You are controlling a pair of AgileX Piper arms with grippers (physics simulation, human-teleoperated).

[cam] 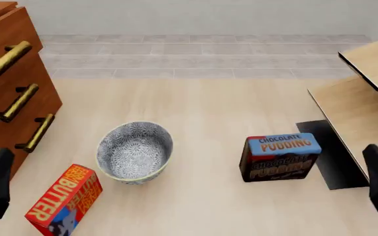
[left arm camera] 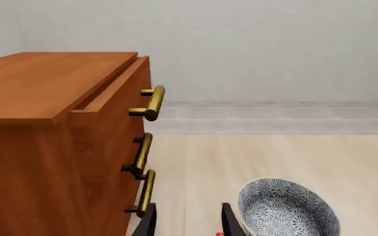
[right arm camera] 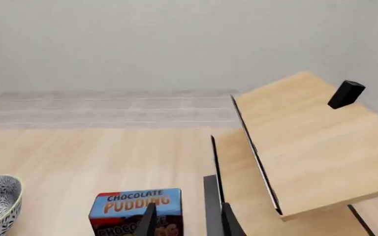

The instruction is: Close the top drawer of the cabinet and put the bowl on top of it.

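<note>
Nothing done yet: the top drawer of the cabinet stands slightly out, the bowl sits on the counter at 4 o'clock from it, both end effectors spread, empty

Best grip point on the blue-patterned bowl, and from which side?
Grip the bowl by its rim, from above: it sits upright and open, so one of the jaws can go inside the wall and one outside. The side facing the pudding box looks clearest; the butter box crowds the other.
</note>
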